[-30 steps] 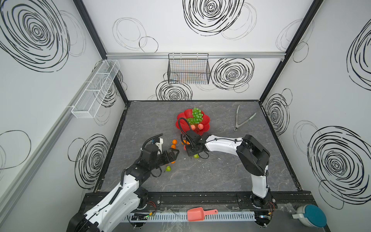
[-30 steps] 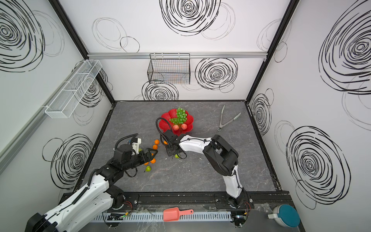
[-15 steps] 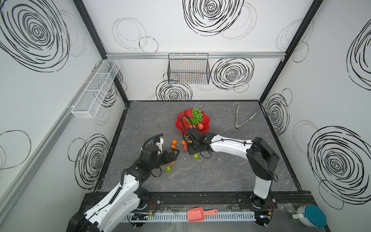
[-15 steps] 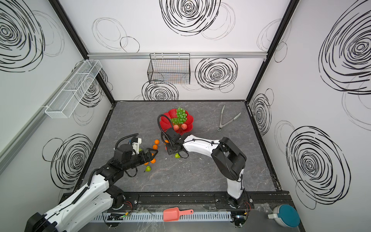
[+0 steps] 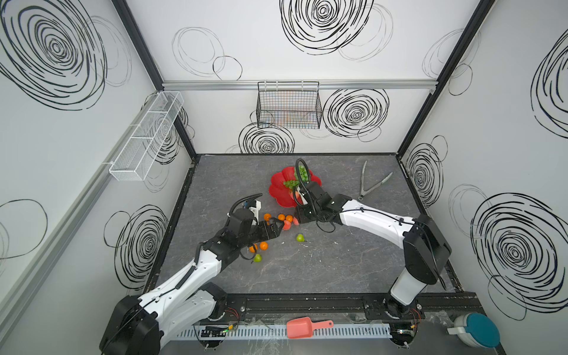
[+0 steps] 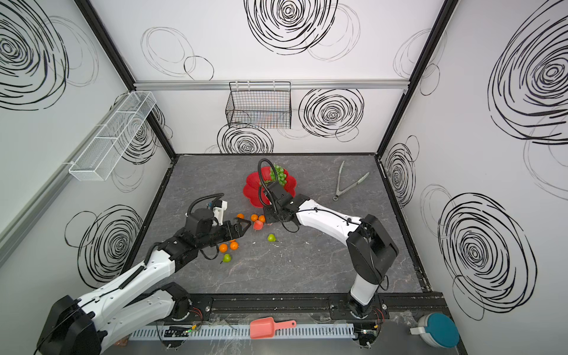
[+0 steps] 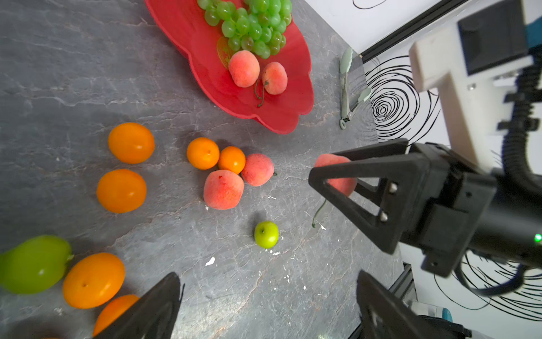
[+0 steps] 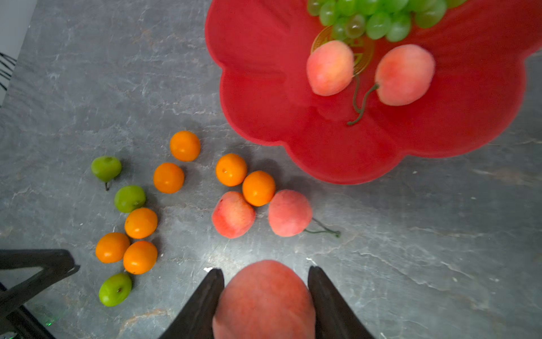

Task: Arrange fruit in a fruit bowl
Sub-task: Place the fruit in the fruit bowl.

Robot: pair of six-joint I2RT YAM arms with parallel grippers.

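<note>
We've got a peach (image 8: pixel 264 302) clamped in the right pincer (image 8: pixel 267 271), jaws part-way apart around it, just short of the fruit bowl (image 8: pixel 264 97). Best play, we judge: carry it over the bowl's rim, lower onto bare red beside the two peaches (image 8: pixel 330 67) in the bowl, let go low. Our left pincer (image 7: pixel 269 277) gapes wide, holding nothing, over the counter (image 8: pixel 88 73) near the bowl.

White walls (image 5: pixel 261 46) with black scribbled swirls; grey stone-look tabletop (image 5: pixel 338 270); black wire basket (image 5: pixel 289 106) above far edge, contents unclear; white mesh rack (image 5: pixel 144 135) above left edge.
</note>
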